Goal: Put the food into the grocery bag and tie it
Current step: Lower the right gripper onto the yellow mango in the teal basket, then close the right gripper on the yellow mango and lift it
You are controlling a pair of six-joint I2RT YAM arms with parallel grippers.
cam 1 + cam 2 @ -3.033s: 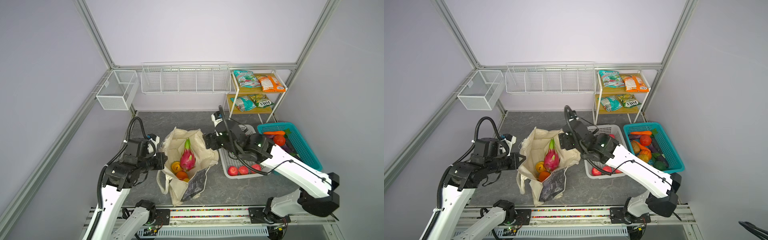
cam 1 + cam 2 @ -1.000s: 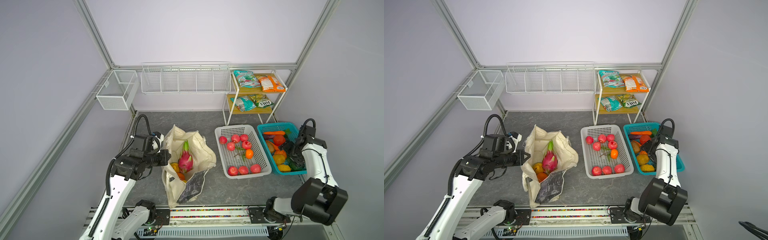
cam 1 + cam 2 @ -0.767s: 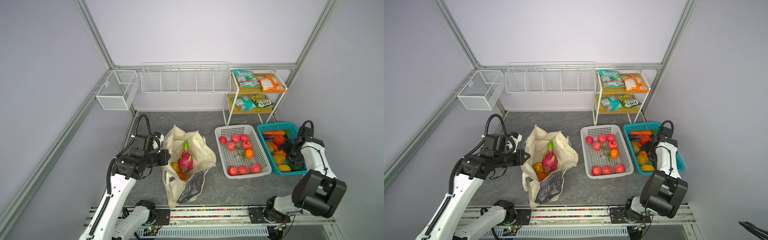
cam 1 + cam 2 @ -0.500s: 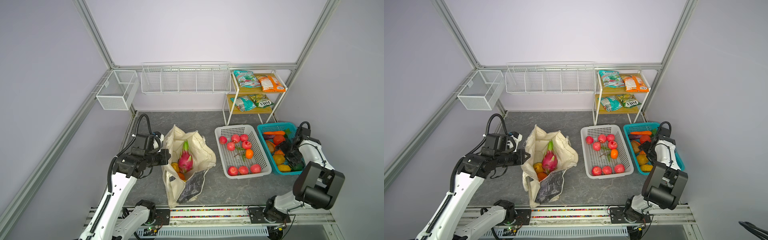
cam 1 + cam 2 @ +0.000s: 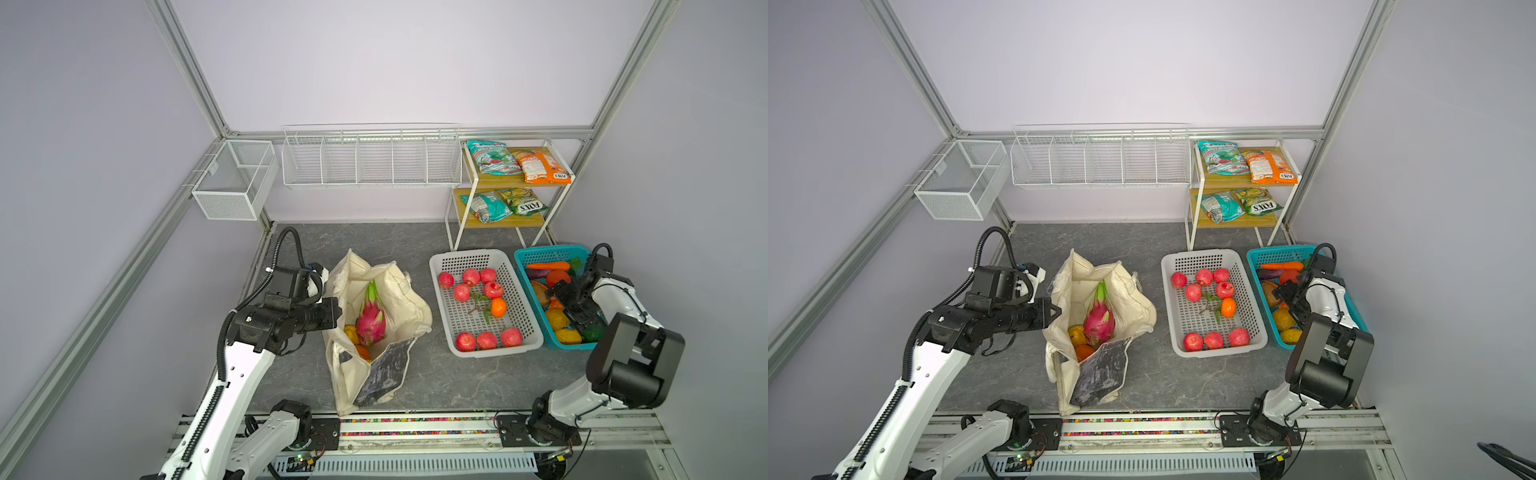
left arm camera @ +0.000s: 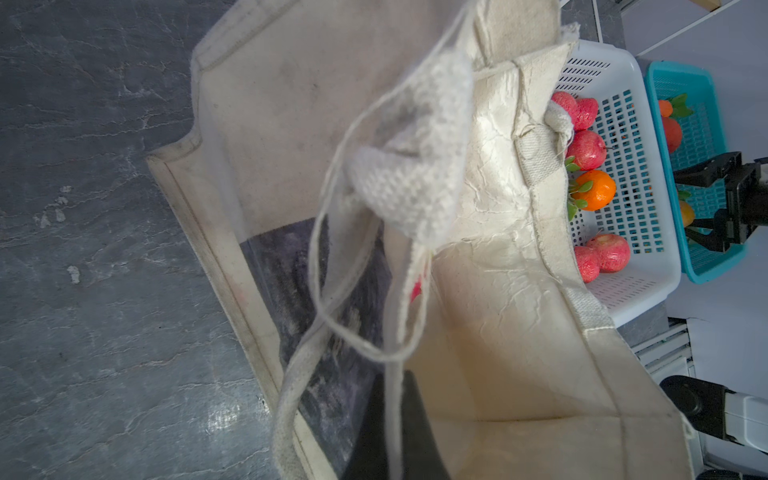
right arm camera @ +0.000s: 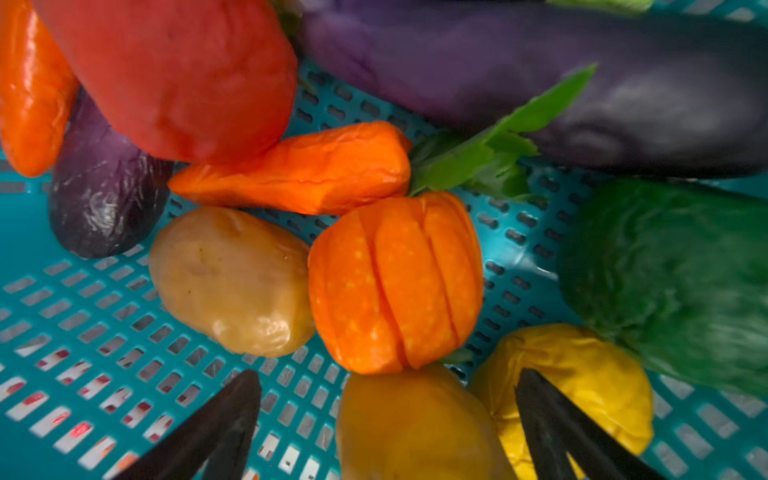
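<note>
Left gripper: clenched tight, pinching cream fabric at the rim of the grocery bag. In the left wrist view a cream strip runs down between its dark fingers. Rim hem or handle strap, can't tell.

The bag stands on the grey floor directly ahead of the left fingertips, mouth pulled open. Its dark marbled panel faces the rail.

Inside the bag, just past the pinched rim:
- dragon fruit, green tips pointing up and away
- bumpy yellow-orange fruit, between the left gripper and the dragon fruit, touching the fruit
- orange, low down beside both

Right gripper: jaws spread wide, gripping nothing, nose down inside the teal basket.
- Between the two fingers sits an ochre-yellow fruit. Contact with either finger isn't clear.
- One finger crosses in front of a crinkled yellow fruit.
- Just beyond the fingertips: a ribbed orange pumpkin and a tan potato, side by side.
- Further out: a carrot, an aubergine and a red pepper.

The white basket of red fruit lies between the two grippers, touched by neither.

The orange snack packet is on the top shelf, well apart from both grippers.
</note>
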